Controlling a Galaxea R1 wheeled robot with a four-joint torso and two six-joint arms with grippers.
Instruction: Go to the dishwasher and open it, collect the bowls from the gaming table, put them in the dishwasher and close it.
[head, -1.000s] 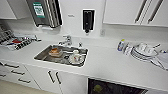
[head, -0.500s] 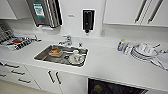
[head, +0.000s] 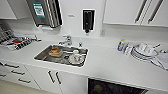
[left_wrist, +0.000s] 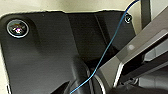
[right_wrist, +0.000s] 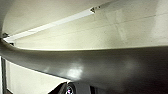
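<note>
The dishwasher (head: 117, 88) sits under the white counter (head: 110, 63), to the right of the sink, at the lower edge of the head view. Its opening is dark, so the front panel stands open or lowered. A dim yellowish round shape (head: 97, 88) lies inside it; I cannot tell whether it is one of the bowls. In the left wrist view the robot's dark plate (left_wrist: 45, 55) and a thin blue cable (left_wrist: 107, 47) show. A grey curved part of the robot (right_wrist: 100, 67) crosses the right wrist view over a pale surface.
A steel sink (head: 42, 55) holds an orange item (head: 56, 51) and a white dish (head: 75, 58), with the tap (head: 67, 40) behind. White plates (head: 143, 51) and a bottle (head: 121, 45) stand at the right. White cabinet doors (head: 51, 77) and drawers (head: 15, 72) lie below left.
</note>
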